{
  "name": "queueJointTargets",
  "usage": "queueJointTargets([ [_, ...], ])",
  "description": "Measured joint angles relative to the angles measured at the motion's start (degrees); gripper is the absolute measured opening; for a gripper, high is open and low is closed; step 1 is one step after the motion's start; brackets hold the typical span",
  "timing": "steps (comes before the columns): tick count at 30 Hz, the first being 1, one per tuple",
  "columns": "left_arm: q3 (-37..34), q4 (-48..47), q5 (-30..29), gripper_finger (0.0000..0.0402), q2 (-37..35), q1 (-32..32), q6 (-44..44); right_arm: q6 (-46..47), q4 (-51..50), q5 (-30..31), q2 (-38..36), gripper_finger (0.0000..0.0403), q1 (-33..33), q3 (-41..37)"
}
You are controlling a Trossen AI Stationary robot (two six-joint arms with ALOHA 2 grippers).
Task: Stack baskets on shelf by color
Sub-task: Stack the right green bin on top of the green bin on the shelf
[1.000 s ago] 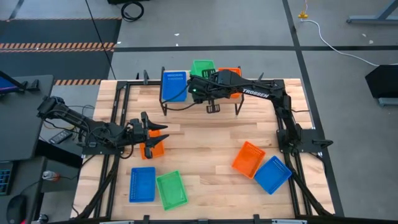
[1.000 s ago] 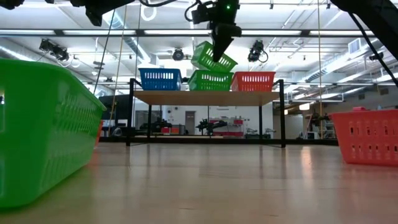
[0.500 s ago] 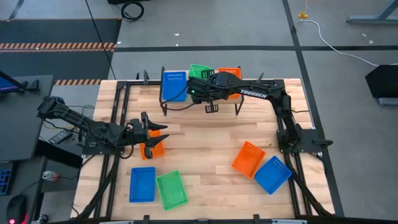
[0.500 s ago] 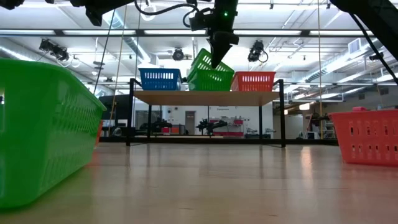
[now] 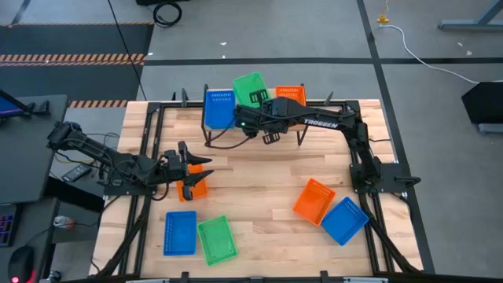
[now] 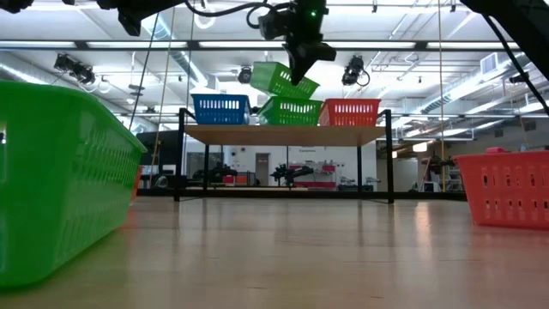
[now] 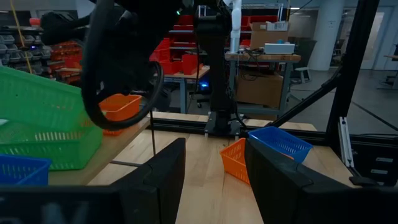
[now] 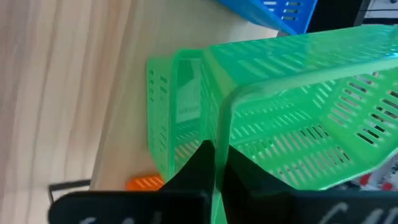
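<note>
Overhead, right gripper reaches across the shelf, pinching a green basket by its rim above the middle green one. Level across, it hangs tilted, presumably to nest. Left gripper, fingers parted, waits near an orange basket.

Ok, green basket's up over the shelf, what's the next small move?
Probably level it and lower it. The right gripper holds the green basket by its rim, tilted and offset above the green one on the shelf, so it likely needs squaring over that one before it can nest.
</note>
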Motion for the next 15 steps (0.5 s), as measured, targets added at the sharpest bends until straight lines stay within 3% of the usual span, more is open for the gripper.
queueJointTargets([
  [7,0.0,0.02,0.0,0.0172,0.0,-0.01,0.02,1.04,-1.81,0.38,0.0,0.0016,0.01,0.0],
  [15,0.0,0.02,0.0,0.0172,0.0,0.0,0.0,6.44,-2.78,-4.29,0.0,0.0043,-0.83,0.0],
])
